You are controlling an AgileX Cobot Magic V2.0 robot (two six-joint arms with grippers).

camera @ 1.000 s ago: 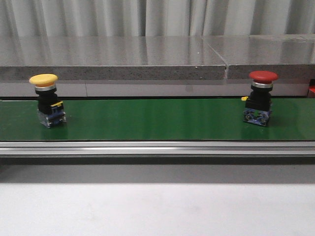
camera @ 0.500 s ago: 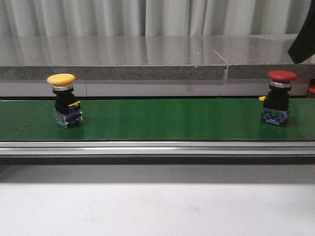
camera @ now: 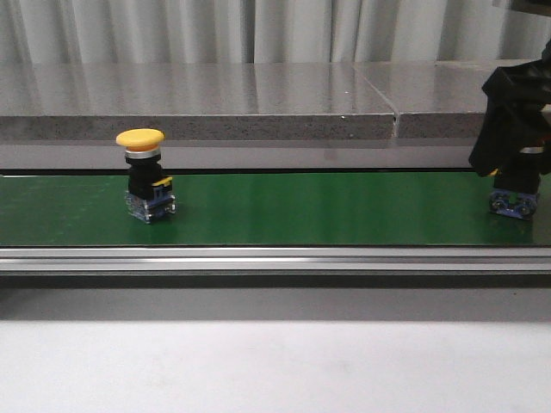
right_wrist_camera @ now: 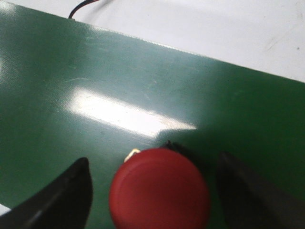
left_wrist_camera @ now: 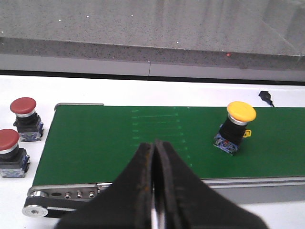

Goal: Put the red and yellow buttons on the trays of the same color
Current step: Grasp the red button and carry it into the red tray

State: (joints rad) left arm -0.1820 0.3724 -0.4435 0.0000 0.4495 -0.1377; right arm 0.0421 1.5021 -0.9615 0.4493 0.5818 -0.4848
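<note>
Two arms, both mine. Nearest in the left wrist view is my left gripper [left_wrist_camera: 155,191], fingers pressed together with nothing between them, hanging over the near edge of the green belt [left_wrist_camera: 119,143]. Past it, the yellow button [left_wrist_camera: 235,127] stands upright on the belt, cap up, blue base touching the green surface, toward the belt's far half. Off the end of the belt, on the white table [left_wrist_camera: 28,90], two more red buttons sit apart from each other: one nearer [left_wrist_camera: 9,151], one farther [left_wrist_camera: 25,118], neither touching the belt.

Right wrist view: my right gripper [right_wrist_camera: 152,191] is spread wide, one finger on each side of the red button [right_wrist_camera: 159,188], both fingers clear of the cap, not touching. Button sits upright on the belt, red cap facing the camera.

Front view: the yellow button [camera: 145,184] is on the left part of the belt, well apart from the right gripper [camera: 515,129], which covers the red button at the far right edge; only its blue base [camera: 513,203] shows below the black fingers. Behind the belt runs a grey stone ledge [camera: 258,103], then a pale curtain [camera: 258,30]. No trays in view.
</note>
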